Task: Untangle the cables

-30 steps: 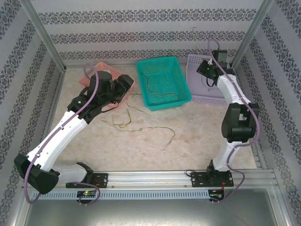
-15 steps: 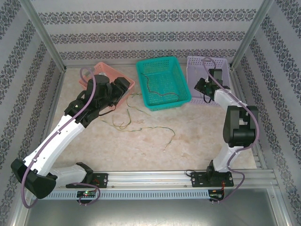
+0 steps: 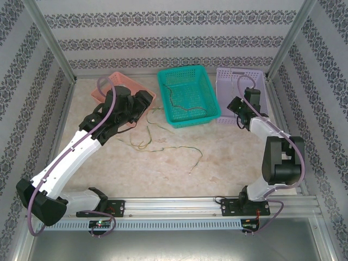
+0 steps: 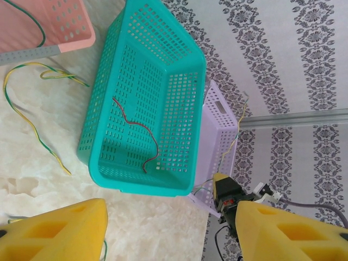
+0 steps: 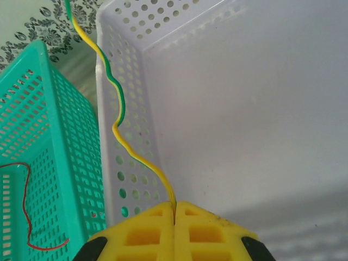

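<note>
Right wrist: right gripper (image 5: 175, 206) pinches a yellow-green cable (image 5: 115, 129) (over the purple basket (image 5: 244, 109)) — left gripper (image 4: 169, 228) gapes empty.

Mostly plastic, we find, over a stone-look table.

The teal basket (image 4: 182, 109) is perforated moulded plastic with a slight sheen. The pink basket (image 4: 60, 24) to its left and the lilac basket (image 5: 244, 109) to its right look like the same make, the lilac walls smooth and faintly speckled. The table (image 3: 228, 152) under it reads to us as matt, marbled beige. The red wire (image 5: 25, 202) inside it and the striped wire (image 5: 118, 126) beside it wear smooth, slightly glossy insulation. The right fingers (image 5: 149, 231) look like matt yellow plastic with moulded recesses. Nearer than the basket runs a rail (image 3: 174, 204) of ribbed, dull metal; behind it the wall (image 3: 163, 38) is matt with a printed pattern.
</note>
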Available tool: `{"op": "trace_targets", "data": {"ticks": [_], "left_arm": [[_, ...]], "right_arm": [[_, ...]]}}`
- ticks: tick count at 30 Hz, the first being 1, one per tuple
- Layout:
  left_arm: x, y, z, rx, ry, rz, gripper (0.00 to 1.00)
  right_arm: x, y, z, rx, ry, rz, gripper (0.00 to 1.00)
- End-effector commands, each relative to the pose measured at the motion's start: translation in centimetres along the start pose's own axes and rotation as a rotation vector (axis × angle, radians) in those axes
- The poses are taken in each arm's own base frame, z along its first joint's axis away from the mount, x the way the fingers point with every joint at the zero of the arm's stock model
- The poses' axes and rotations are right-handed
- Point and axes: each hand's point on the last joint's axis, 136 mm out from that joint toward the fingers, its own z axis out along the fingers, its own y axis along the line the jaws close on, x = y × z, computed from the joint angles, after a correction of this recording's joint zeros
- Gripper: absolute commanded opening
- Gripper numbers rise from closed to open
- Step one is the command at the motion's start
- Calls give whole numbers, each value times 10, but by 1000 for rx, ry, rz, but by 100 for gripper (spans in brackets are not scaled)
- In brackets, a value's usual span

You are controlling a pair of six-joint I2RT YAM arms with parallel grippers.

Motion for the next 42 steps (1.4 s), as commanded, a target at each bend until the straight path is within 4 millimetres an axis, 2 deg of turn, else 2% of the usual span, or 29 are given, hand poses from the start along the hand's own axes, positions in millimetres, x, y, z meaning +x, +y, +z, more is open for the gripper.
{"op": "trace_targets", "data": {"ticks": [1, 7, 11, 13, 14, 16, 18, 21, 25, 28, 31, 35, 42], "left_arm": [[9, -1, 6, 10, 18, 6, 64], [10, -3, 10, 8, 22, 11, 63], [10, -2, 9, 6, 20, 13, 63], [10, -1, 8, 3, 18, 11, 63], [9, -1, 7, 3, 16, 11, 63], [9, 0, 5, -2, 12, 14, 63], [8, 0, 3, 0, 7, 16, 63], [8, 0, 2, -1, 5, 18, 63], [8, 5, 3, -28, 8, 48, 63], [12, 8, 8, -43, 30, 84, 63], [23, 4, 17, -42, 101, 157, 63], [40, -7, 25, 8, 174, 250, 62], [76, -38, 29, 205, 282, 429, 62]], "right_arm": [[-3, -7, -4, 13, -40, 75, 0], [16, -17, 11, 16, 14, 171, 0], [38, -20, 28, 25, 142, 199, 0], [41, -19, 31, 29, 173, 194, 0], [40, -19, 30, 34, 175, 193, 3], [35, -16, 26, 40, 169, 171, 30], [24, -10, 19, 43, 156, 136, 45], [0, 1, 7, 49, 110, 67, 54], [-40, 25, 3, 32, 50, -19, 57], [-65, 45, 23, -3, 54, -75, 57], [-77, 63, 56, -58, 89, -102, 55], [-78, 67, 96, -106, 164, -85, 49], [-72, 67, 127, -170, 231, -61, 45]]}}
